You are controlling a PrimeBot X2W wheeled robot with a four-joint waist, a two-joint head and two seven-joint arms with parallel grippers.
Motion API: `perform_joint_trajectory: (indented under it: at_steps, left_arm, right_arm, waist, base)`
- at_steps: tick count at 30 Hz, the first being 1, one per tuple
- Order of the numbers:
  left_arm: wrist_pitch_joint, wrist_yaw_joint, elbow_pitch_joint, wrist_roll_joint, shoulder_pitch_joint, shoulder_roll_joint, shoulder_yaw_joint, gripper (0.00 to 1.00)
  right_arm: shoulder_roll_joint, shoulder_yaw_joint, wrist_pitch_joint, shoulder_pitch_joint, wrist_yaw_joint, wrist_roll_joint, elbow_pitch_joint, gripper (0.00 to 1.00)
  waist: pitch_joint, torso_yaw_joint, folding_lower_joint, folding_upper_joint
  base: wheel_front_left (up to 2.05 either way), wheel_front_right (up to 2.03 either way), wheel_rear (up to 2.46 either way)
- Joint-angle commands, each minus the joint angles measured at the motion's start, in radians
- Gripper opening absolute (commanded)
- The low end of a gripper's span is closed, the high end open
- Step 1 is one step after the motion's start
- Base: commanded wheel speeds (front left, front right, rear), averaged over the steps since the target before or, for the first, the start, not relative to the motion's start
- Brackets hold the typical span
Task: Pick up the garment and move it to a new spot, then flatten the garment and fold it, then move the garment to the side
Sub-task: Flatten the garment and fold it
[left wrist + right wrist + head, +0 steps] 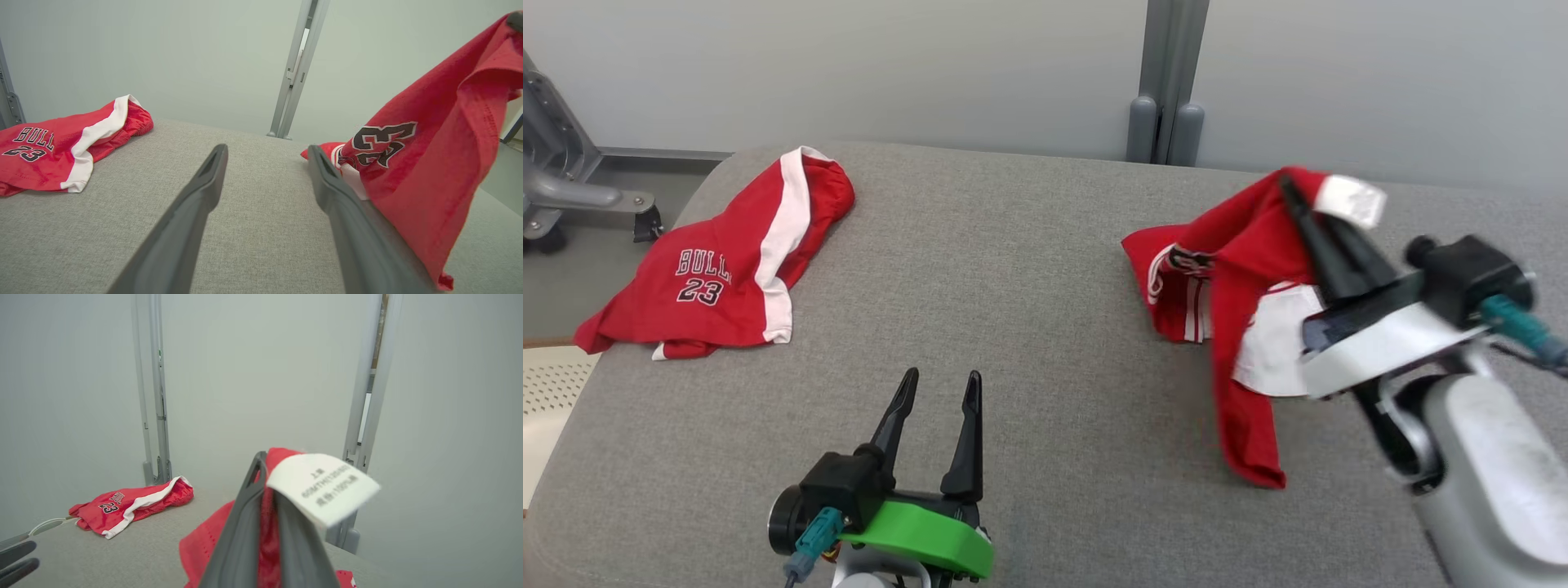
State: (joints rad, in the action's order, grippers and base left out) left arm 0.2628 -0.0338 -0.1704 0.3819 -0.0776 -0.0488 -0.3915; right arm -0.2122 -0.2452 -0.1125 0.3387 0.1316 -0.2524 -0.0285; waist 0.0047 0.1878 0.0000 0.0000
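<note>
Right claw (1289, 186): the two dark fingers are pressed together and clamped on the garment (1241, 245), a red top with white trim. The grip sits at the highest point of the cloth, directly beside a white label (1352, 200) that sticks out past the fingertips. In the right wrist view, red fabric shows pinched between the two fingers.

Garment position: it is on the right side of the grey fabric-covered bench (1029, 286). It is raised at the gripped point and drapes down from the claw. A bunched part with striped trim rests on the bench to the left of the claw. A long red fold hangs toward the near edge; whether its tip touches the surface cannot be told. The left wrist view shows a black number 23 on the hanging cloth.

Left claw (941, 376): the fingers stand apart with nothing between them. It is low over the near middle of the bench, and the garment is off to its right, not touching.

Other item: a pair of red shorts (727, 261) with a white stripe lies crumpled at the far left corner of the bench, well apart from both claws
</note>
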Motion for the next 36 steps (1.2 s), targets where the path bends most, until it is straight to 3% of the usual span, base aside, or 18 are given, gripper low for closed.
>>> perform_joint_trajectory:
  at_steps: [1, 6, 9, 16, 17, 18, 22, 25, 31, 36]
  left_arm:
    - [0.003, 0.004, 0.004, 0.001, 0.011, -0.003, 0.002, 1.00]
    - [0.003, 0.004, 0.015, 0.003, -0.003, -0.003, 0.004, 1.00]
    - [0.003, 0.008, 0.016, 0.001, -0.027, -0.003, 0.002, 1.00]
    - [0.003, 0.014, 0.013, 0.000, -0.075, -0.003, -0.012, 1.00]
    - [0.003, 0.013, 0.012, 0.001, -0.079, -0.003, -0.012, 1.00]
    - [0.003, 0.013, 0.012, 0.002, -0.082, -0.003, -0.013, 1.00]
    - [0.003, 0.007, 0.011, 0.013, -0.089, -0.003, -0.015, 1.00]
    - [0.003, 0.004, 0.012, 0.016, -0.080, -0.003, -0.014, 1.00]
    - [0.003, 0.000, 0.007, 0.009, -0.071, -0.003, 0.002, 1.00]
    - [0.003, 0.005, 0.005, -0.002, -0.062, -0.003, 0.012, 1.00]
  right_arm:
    - [-0.038, 0.072, 0.023, -0.013, -0.002, -0.025, 0.014, 0.00]
    - [-0.215, 0.243, 0.096, -0.027, -0.002, -0.023, -0.019, 0.00]
    - [-0.306, 0.308, 0.078, 0.016, -0.002, 0.005, -0.104, 0.00]
    - [-0.372, 0.382, 0.028, 0.170, -0.002, 0.121, -0.367, 0.00]
    - [-0.374, 0.389, 0.032, 0.192, -0.002, 0.150, -0.409, 0.05]
    - [-0.372, 0.394, 0.028, 0.210, -0.002, 0.170, -0.436, 1.00]
    - [-0.336, 0.444, 0.007, 0.273, -0.002, 0.259, -0.571, 1.00]
    - [-0.296, 0.454, -0.029, 0.265, -0.002, 0.285, -0.599, 1.00]
    - [-0.209, 0.416, -0.100, 0.206, -0.002, 0.249, -0.587, 1.00]
    - [-0.184, 0.380, -0.090, 0.167, -0.002, 0.230, -0.560, 1.00]
  waist:
    - [0.004, -0.003, 0.0000, 0.0000]
    - [0.038, -0.017, 0.0000, 0.0000]
    - [0.071, -0.028, 0.0000, 0.0000]
    - [0.122, -0.026, 0.0000, 0.0000]
    - [0.128, -0.024, 0.0000, 0.0000]
    - [0.132, -0.022, 0.0000, 0.0000]
    - [0.142, -0.013, 0.0000, 0.0000]
    - [0.139, -0.013, 0.0000, 0.0000]
    - [0.112, -0.040, 0.0000, 0.0000]
    - [0.085, -0.074, 0.0000, 0.0000]
  base:
    - [0.00, 0.00, 0.00]
    - [0.00, 0.00, 0.00]
    - [0.00, 0.00, 0.00]
    - [0.00, 0.00, 0.00]
    - [0.00, 0.00, 0.00]
    - [0.00, 0.00, 0.00]
    - [0.00, 0.00, 0.00]
    - [0.00, 0.00, 0.00]
    - [0.00, 0.00, 0.00]
    - [0.00, 0.00, 0.00]
